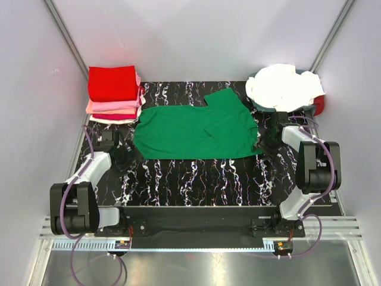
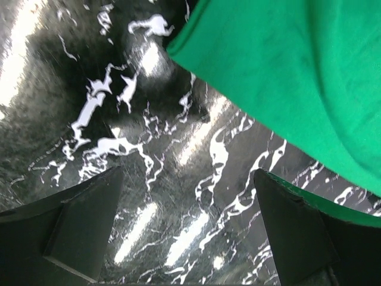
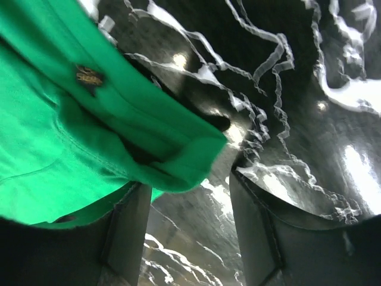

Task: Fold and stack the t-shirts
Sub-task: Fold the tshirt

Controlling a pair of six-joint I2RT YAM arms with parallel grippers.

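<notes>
One green t-shirt (image 2: 286,77), edges off-frame

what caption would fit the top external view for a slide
Left arm and right arm flank a partly folded green t-shirt on the veined mat, folded stack and white pile behind.

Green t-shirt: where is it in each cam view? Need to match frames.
Top external: green t-shirt lies spread out at the centre of the picture, just above the middle.
Left wrist: green t-shirt fills the upper right, its edge running diagonally.
Right wrist: green t-shirt fills the left side, a folded edge bunched near the centre.
Shared landmark: the black white-veined mat lies under it in all three.
</notes>
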